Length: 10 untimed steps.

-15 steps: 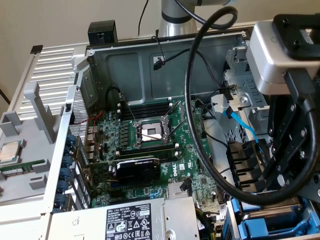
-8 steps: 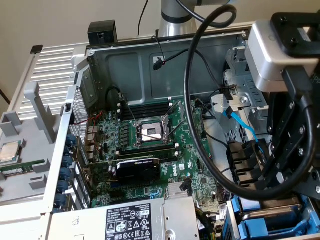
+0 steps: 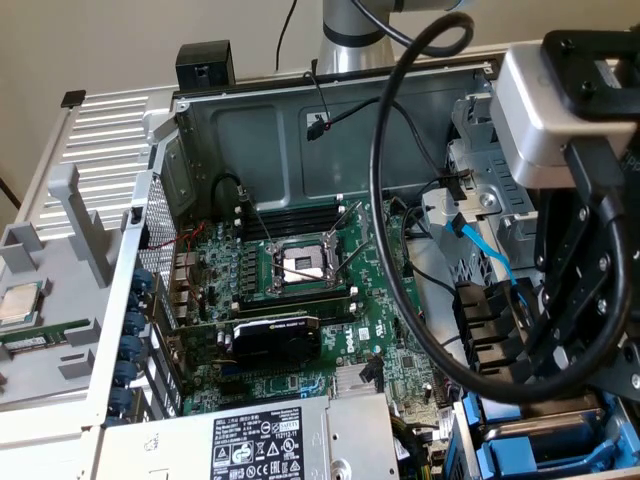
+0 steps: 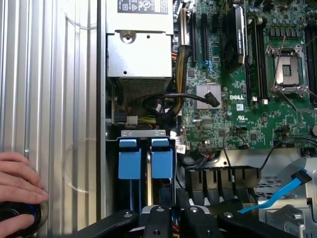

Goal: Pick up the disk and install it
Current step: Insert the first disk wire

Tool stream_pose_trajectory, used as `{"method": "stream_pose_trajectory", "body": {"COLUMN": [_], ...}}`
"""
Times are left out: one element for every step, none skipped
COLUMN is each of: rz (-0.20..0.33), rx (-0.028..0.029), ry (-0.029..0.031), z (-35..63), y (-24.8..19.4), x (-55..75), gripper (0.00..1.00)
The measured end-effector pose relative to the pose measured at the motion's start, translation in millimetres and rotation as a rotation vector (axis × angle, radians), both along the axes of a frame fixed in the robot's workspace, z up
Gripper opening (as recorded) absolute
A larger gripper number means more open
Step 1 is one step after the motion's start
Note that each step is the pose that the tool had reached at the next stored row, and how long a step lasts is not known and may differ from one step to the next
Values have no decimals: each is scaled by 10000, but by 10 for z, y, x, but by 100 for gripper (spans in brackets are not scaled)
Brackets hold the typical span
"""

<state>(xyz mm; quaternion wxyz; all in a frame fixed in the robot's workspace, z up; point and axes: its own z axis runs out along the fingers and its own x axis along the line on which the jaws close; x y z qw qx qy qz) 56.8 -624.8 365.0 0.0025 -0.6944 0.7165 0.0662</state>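
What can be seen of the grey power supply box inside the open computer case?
The power supply box is a grey sheet-metal block lying flat in a corner of the case, against the side wall. A black-and-white printed label covers part of its upper face, and a round fastener sits on the bare metal. One end is perforated; black and yellow cables leave there, toward the blue drive carriers. The motherboard lies beside it.

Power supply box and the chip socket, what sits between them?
The black graphics card, plugged into the green motherboard; the exterior view shows it.
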Motion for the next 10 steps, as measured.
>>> {"method": "stream_pose_trajectory", "body": {"rz": [0, 0, 1, 1, 0, 0, 0, -1, 0, 0], "rx": [-2, -2, -1, -1, 0, 0, 0, -1, 0, 0], "ry": [-3, -3, -4, -4, -4, -4, -4, -4, -3, -4], "z": [-2, -4, -5, -6, -7, -7, -7, -7, -7, -7], "y": [0, 0, 1, 1, 2, 1, 1, 1, 1, 1], "x": [1, 4, 9, 12, 12, 12, 12, 12, 12, 12], "gripper": [16, 16, 16, 16, 16, 16, 16, 16, 16, 16]}}
